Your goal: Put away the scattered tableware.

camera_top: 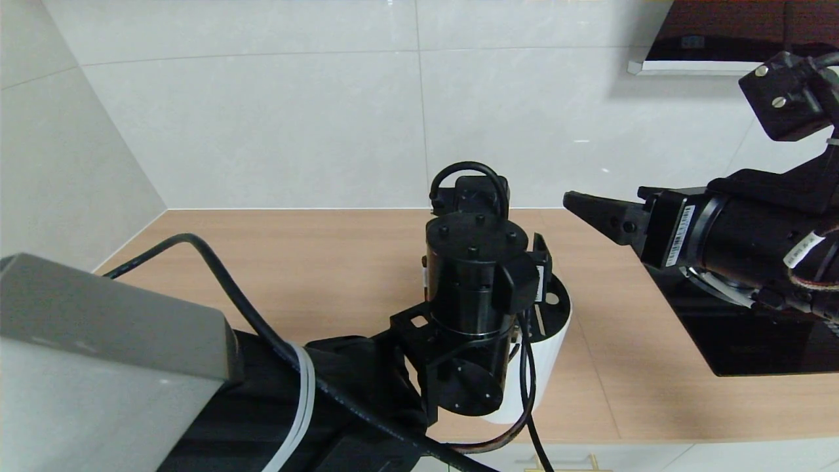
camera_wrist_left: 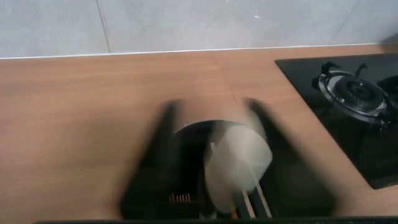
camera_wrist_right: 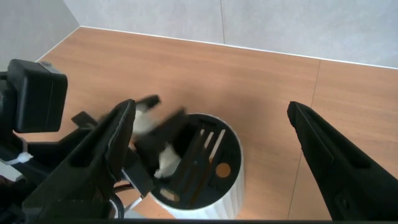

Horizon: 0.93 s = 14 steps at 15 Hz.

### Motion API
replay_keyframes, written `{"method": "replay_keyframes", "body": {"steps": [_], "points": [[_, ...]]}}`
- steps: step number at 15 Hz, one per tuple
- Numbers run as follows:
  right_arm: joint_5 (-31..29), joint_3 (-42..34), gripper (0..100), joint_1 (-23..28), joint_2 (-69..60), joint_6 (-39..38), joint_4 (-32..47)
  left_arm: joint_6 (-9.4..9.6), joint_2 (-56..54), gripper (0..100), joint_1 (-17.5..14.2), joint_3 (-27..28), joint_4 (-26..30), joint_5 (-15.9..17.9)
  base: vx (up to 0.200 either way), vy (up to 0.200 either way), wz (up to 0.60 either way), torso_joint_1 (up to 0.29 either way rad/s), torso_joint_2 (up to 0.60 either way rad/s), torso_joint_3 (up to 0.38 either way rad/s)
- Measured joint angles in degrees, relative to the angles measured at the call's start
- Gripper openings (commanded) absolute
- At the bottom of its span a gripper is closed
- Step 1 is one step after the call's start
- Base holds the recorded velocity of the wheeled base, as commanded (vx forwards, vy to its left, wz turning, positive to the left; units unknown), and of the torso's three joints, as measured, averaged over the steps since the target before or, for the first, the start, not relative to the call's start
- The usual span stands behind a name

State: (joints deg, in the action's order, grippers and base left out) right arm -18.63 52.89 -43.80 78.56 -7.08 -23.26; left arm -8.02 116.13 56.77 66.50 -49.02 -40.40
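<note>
Right gripper spread wide; left gripper, grip unclear, over the white holder.

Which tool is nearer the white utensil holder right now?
Left. The left tool is directly above the holder; the right tool is off to its right, over the counter.

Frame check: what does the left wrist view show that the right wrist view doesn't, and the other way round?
Only the left wrist view: the black gas stove with its burner. Only the right wrist view: the right end effector, open, and the utensil holder with its white wall and slotted black lid. Both: the wooden countertop, the tiled wall, and a blurred white piece of tableware above the holder.
</note>
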Motion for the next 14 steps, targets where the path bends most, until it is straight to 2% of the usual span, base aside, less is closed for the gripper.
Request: {"method": "replay_keyframes", "body": {"steps": [4, 7, 9, 11, 13, 14], "points": [[0.00, 0.00, 100, -0.02, 0.00, 0.02, 0.00, -0.29, -0.45, 100, 0.09, -0.33, -1.01, 0.04, 0.000, 0.000, 0.00, 0.000, 0.00, 0.000], [0.00, 0.05, 100, 0.00, -0.02, 0.02, 0.00, -0.12, -2.43, 100, 0.09, -1.58, -5.86, 0.44, 0.000, 0.000, 0.00, 0.000, 0.00, 0.000], [0.00, 0.09, 100, 0.06, -0.09, 0.00, -0.09, -0.05, -5.60, 100, -0.11, -3.46, -6.86, 2.44, 0.000, 0.000, 0.00, 0.000, 0.00, 0.000], [-0.01, 0.09, 100, 0.74, -0.22, 0.05, -0.09, 0.20, -12.69, 100, -1.32, -8.20, -7.23, 8.66, 0.000, 0.000, 0.00, 0.000, 0.00, 0.000], [-0.09, 0.07, 100, 2.46, -0.72, 0.02, 0.00, 0.45, -21.39, 100, -4.82, -14.58, -6.86, 17.58, 0.000, 0.000, 0.00, 0.000, 0.00, 0.000], [-0.20, -0.45, 100, 3.38, -1.38, 0.02, -0.02, 0.48, -25.42, 100, -7.44, -17.38, -6.44, 20.07, 0.000, 0.000, 0.00, 0.000, 0.00, 0.000]]}}
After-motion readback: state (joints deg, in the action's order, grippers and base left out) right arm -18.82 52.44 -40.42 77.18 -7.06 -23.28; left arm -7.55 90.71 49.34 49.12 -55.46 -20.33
